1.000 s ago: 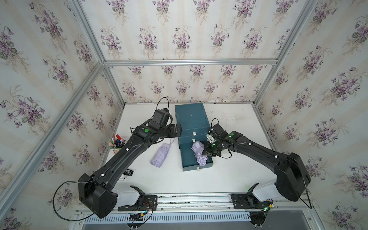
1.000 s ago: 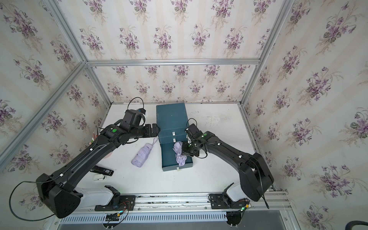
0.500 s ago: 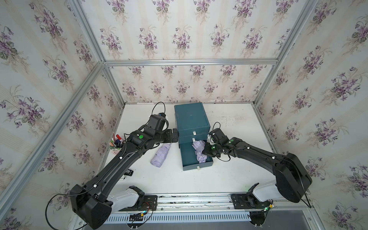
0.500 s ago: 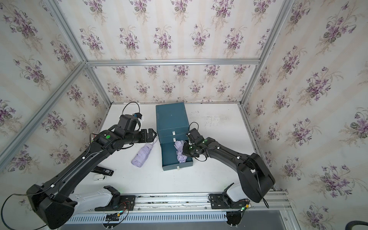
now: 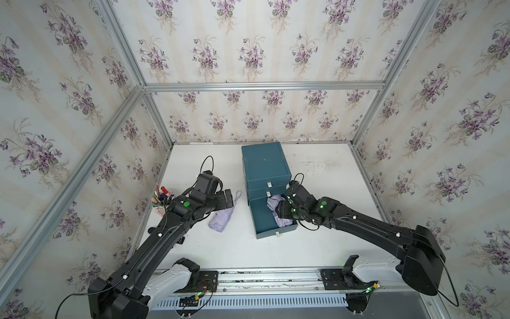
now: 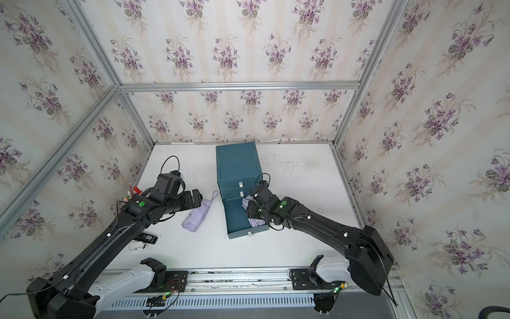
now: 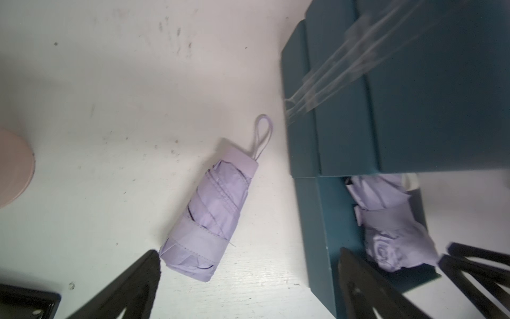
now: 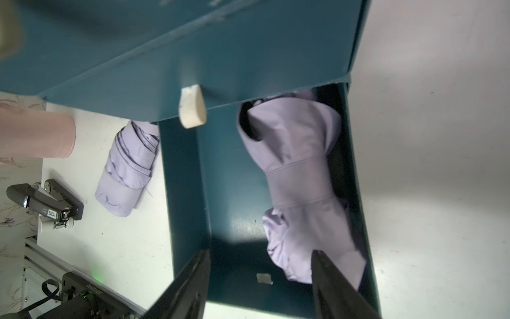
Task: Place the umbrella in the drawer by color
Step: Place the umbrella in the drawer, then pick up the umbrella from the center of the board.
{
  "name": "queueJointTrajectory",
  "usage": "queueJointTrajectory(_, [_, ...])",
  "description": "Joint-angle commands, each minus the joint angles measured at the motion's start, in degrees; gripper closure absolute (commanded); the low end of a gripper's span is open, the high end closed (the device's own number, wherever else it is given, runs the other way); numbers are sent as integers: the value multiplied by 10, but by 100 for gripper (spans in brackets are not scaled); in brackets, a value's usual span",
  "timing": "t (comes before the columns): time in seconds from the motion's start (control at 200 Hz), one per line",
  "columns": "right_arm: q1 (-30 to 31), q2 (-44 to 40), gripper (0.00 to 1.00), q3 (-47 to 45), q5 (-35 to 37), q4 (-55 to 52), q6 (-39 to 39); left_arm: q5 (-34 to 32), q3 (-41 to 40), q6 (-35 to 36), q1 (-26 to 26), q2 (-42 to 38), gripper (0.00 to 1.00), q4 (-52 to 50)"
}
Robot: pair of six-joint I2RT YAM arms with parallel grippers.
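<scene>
Right wrist view: the right tool (image 8: 259,252) is seen with jaws parted, where a second earlier they were clamped. The folded lilac umbrella (image 8: 300,179) is thus released and left lying inside the pulled-out bottom drawer (image 8: 182,193) of the teal cabinet (image 5: 265,163). A second lilac umbrella (image 7: 209,215) is left on the counter (image 7: 96,96) just beside that cabinet. The left tool (image 7: 248,251) is held wide open on the same side, so that pick-up is judged next.

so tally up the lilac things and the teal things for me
lilac folded umbrellas: 2, one on the table, one in the open drawer
teal drawer cabinet: 1
total: 3
</scene>
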Motion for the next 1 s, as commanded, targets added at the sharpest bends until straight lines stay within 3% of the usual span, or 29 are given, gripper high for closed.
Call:
queueJointTrajectory(0.0, [17, -30, 39, -14, 75, -33, 28, -27, -44, -42, 19, -2, 1, -1])
queueJointTrajectory(0.285, [56, -152, 64, -119, 16, 65, 44, 39, -140, -63, 84, 47, 4, 111])
queueJointTrajectory(0.595, [129, -128, 70, -100, 37, 80, 61, 141, -167, -55, 88, 137, 25, 149])
queueJointTrajectory(0.824, [154, -86, 71, -68, 44, 90, 53, 262, -210, -91, 84, 64, 33, 165])
queueJointTrajectory(0.994, [165, -46, 70, -43, 38, 98, 43, 169, -172, -69, 99, 26, 37, 105])
